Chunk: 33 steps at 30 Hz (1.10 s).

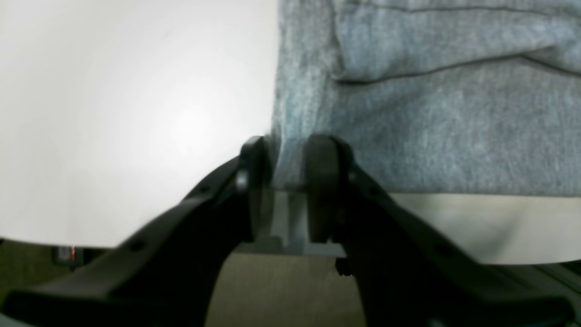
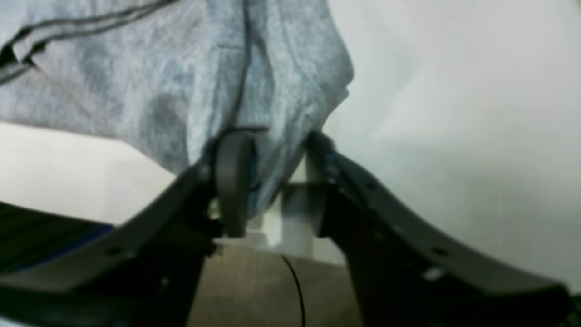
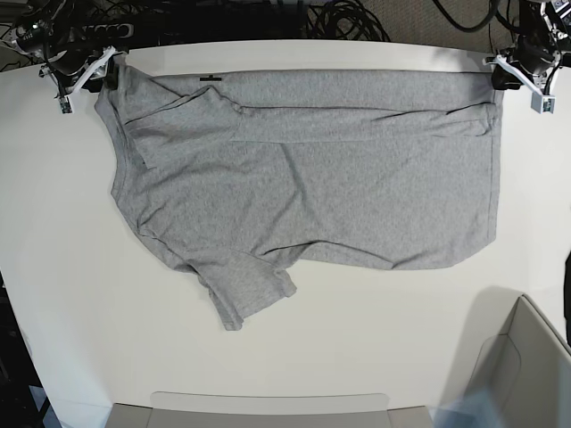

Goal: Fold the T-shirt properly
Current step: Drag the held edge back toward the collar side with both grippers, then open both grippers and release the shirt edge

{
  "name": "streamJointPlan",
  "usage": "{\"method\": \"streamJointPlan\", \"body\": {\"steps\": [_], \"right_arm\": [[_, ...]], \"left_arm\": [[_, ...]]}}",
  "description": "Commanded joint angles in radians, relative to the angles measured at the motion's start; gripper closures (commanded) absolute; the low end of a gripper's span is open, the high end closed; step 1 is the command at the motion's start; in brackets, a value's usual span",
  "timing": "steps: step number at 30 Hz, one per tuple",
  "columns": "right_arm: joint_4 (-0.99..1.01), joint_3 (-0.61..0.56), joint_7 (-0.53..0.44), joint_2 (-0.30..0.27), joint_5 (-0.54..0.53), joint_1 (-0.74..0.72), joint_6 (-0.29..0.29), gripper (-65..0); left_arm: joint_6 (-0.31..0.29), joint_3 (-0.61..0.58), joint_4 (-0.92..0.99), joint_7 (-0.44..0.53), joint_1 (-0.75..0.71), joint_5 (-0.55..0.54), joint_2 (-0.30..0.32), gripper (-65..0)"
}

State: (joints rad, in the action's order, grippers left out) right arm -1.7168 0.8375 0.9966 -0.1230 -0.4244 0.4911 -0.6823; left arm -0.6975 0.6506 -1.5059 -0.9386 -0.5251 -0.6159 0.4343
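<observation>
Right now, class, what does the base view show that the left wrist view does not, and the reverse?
Only the base view shows the whole heather-grey short-sleeved cotton T-shirt spread flat, one sleeve pointing toward the near edge, and both arms at the far corners. Only the left wrist view shows the left hand close up, its black fingers straddling a shirt corner. Both show the white table.

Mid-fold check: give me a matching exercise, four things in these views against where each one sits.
1. left gripper
2. right gripper
3. free short sleeve
4. black neck label

A. on the T-shirt's far edge
B. pointing toward the table's near edge
C. shirt's far corner, base view's left
D. shirt's far corner, base view's right

Pairs: 1-D, 2-C, 3-B, 4-A
</observation>
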Motion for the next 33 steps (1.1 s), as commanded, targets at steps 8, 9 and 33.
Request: {"method": "streamJointPlan", "body": {"steps": [8, 9, 33], "right_arm": [[-0.124, 0.075, 0.052, 0.061, 0.043, 0.017, -0.016, -25.7], [-0.137, 0.093, 0.052, 0.064, 0.043, 0.016, -0.016, -25.7], [-0.343, -0.008, 0.054, 0.035, 0.051, -0.269, -0.016, -11.7]], "left_arm": [[-0.001, 0.007, -0.075, 0.011, -0.005, -0.003, 0.022, -20.8], [-0.001, 0.007, -0.075, 0.011, -0.005, -0.003, 0.030, -20.8], [-0.001, -0.082, -0.115, -0.003, 0.317, -0.003, 0.056, -14.9]]}}
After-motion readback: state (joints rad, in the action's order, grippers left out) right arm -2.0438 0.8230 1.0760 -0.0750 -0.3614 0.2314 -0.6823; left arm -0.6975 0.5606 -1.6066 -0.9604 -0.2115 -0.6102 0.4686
